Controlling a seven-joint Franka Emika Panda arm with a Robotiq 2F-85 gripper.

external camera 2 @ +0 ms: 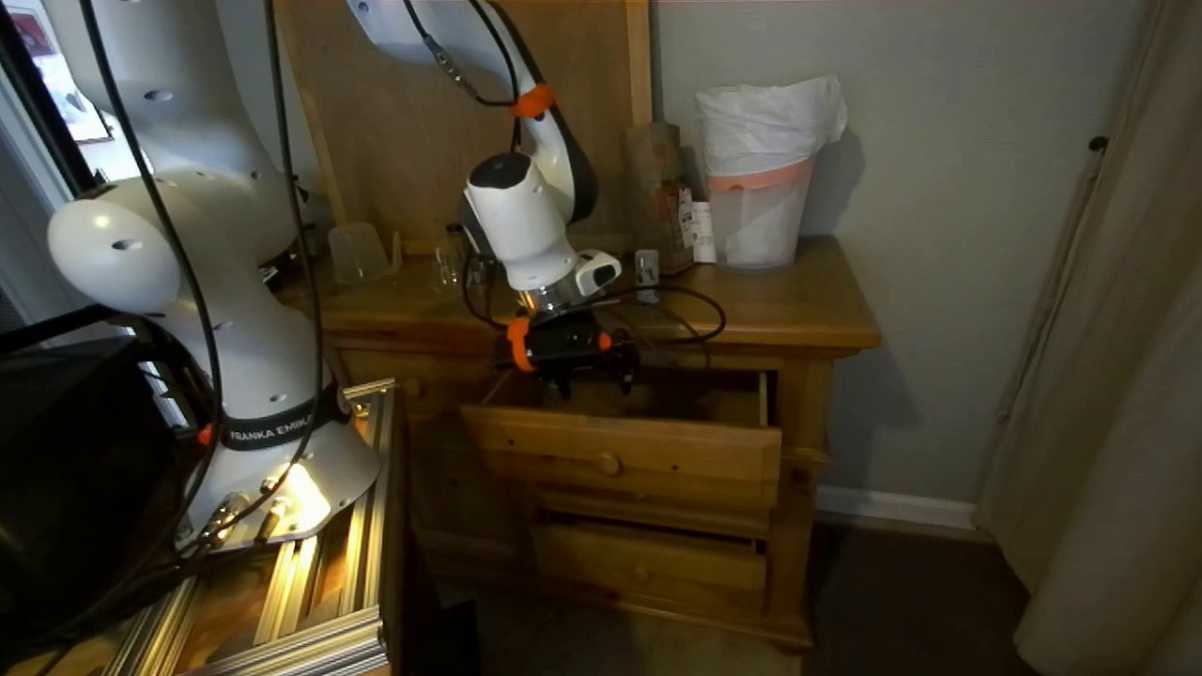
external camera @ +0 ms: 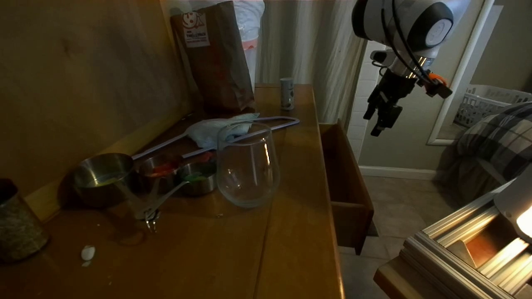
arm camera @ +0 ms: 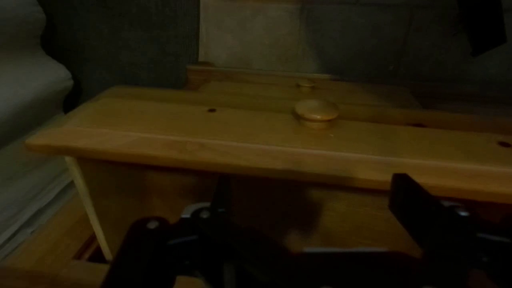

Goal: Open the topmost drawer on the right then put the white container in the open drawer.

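Clear stemless glass [external camera: 248,170] beside metal measuring cups [external camera: 203,187], brown paper bag [external camera: 216,58] farther back.

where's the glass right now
In an exterior view, the glass stands on the dresser, just right of a metal cup and left of the open drawer.

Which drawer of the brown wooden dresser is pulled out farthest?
The topmost right-hand light-brown wooden drawer, beneath the black two-fingered gripper; its front juts out past the light-brown wooden bottom drawer.
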